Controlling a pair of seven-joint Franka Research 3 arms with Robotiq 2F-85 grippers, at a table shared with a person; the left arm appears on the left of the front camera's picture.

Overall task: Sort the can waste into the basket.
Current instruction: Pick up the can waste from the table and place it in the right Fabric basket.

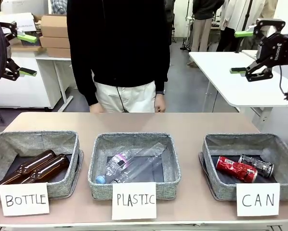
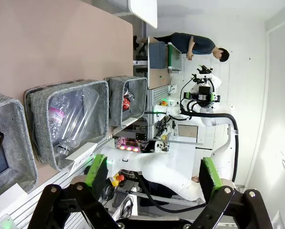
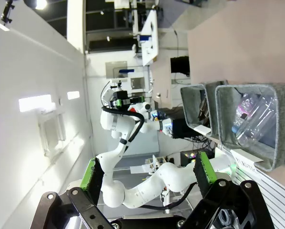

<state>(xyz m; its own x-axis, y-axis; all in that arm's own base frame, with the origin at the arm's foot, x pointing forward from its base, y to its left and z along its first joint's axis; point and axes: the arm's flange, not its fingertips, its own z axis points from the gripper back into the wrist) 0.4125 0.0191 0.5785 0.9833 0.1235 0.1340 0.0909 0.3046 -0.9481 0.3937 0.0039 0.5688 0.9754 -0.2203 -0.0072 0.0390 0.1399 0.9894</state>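
On the desk, front view: red can [image 1: 236, 169] and dark can [image 1: 256, 165] lie in the CAN basket [image 1: 212, 166]; left end effector [image 1: 24, 54] and right end effector [image 1: 242, 52] hang high, both spread and empty.
Left wrist view: pads [image 2: 96, 171] wide apart, nothing between.
Right wrist view: pads [image 3: 88, 173] likewise parted.
Risk: little; an arm descending carelessly could snag a basket rim.

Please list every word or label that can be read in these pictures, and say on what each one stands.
"BOTTLE": white card in front of the left basket.
"PLASTIC": white card in front of the middle basket.
"CAN": white card in front of the right basket.
Print on the red can, the dark can and the right arm's hand: too small to read.
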